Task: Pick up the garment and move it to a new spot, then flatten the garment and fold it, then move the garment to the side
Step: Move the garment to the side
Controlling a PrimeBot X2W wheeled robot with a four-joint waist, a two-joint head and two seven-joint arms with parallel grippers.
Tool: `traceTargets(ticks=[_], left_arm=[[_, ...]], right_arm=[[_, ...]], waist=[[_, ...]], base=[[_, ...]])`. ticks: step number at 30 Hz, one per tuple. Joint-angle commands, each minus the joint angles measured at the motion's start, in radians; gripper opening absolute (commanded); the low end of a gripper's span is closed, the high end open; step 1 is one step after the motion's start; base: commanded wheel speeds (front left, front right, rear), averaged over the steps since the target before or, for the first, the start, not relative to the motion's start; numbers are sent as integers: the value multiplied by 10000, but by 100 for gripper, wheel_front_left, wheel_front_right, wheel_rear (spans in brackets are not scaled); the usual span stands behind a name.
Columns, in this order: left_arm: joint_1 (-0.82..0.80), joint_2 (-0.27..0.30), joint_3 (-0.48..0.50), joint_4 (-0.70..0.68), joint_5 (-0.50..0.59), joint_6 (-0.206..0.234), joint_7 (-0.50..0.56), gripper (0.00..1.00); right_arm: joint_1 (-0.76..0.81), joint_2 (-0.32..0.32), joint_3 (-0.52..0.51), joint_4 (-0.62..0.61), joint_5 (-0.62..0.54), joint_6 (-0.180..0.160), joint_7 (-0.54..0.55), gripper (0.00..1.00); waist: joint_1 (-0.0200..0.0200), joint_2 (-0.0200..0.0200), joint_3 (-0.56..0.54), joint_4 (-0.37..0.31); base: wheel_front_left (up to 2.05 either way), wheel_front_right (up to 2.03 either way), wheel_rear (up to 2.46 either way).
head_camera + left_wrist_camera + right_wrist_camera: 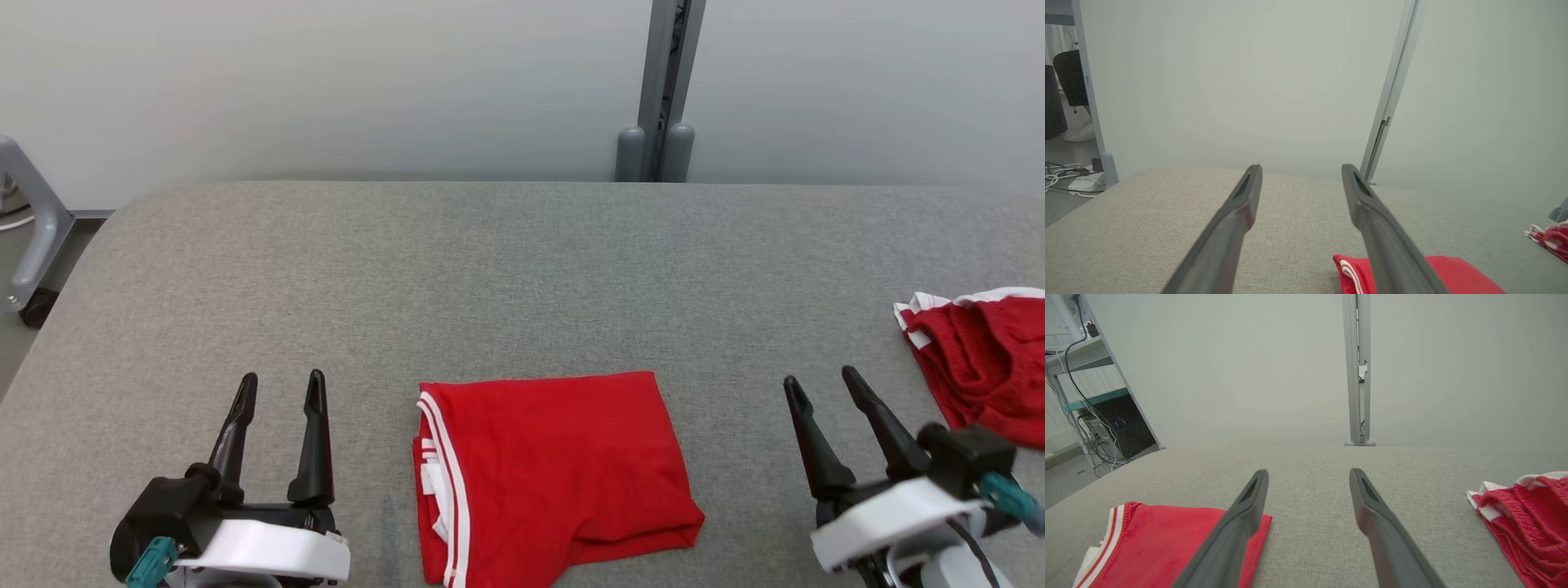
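Left gripper and right gripper wide open and empty, folded red garment flat between them, crumpled red shorts near the right one's outer side.

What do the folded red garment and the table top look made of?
Folded garment: thin, smooth knit, probably synthetic jersey; matte, soft creases, white striped trim. Table top: grey woven cloth cover, matte; fine weave grain visible, rounded corner hints at padding.
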Motion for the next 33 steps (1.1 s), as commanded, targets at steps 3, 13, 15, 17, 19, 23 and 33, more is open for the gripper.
traceTargets(ticks=[3, 13, 15, 17, 19, 23, 33], left_arm=[[-155, 37, -9, 117, -45, -84, -42, 100], [-118, 37, -262, 160, -175, 60, -42, 100], [-140, 34, -295, 164, -194, 54, -42, 100], [-170, 34, -327, 166, -215, 59, -42, 100], [-180, 36, -347, 190, -235, 63, -42, 100], [-156, 32, -365, 195, -244, 85, -42, 100], [-221, 32, -356, 204, -276, 115, -42, 100]], right_arm=[[-1020, -172, 714, 1109, 692, 1, 499, 100], [-2556, 36, 2011, 3514, 2598, 1, 2686, 100], [-2637, 28, 2050, 3741, 2761, 1, 2921, 100], [-2748, 124, 2169, 4081, 3155, 3, 3378, 100], [-2831, 168, 2115, 4511, 3502, 1, 3843, 100], [-2901, 368, 2172, 5343, 3870, 1, 4901, 100], [-2854, 502, 2401, 5480, 4477, 0, 5353, 0]], waist=[[0, -1, -75, 145], [0, -1, -112, 1038], [0, -1, -92, 1134], [0, -1, -62, 1294], [0, -1, -47, 1434], [0, -1, -41, 1627], [0, -1, 53, 1704]], base=[[0, 0, 0], [0, 0, 0], [0, 0, 0], [0, 0, 0], [0, 0, 0], [0, 0, 0], [0, 0, 0]])
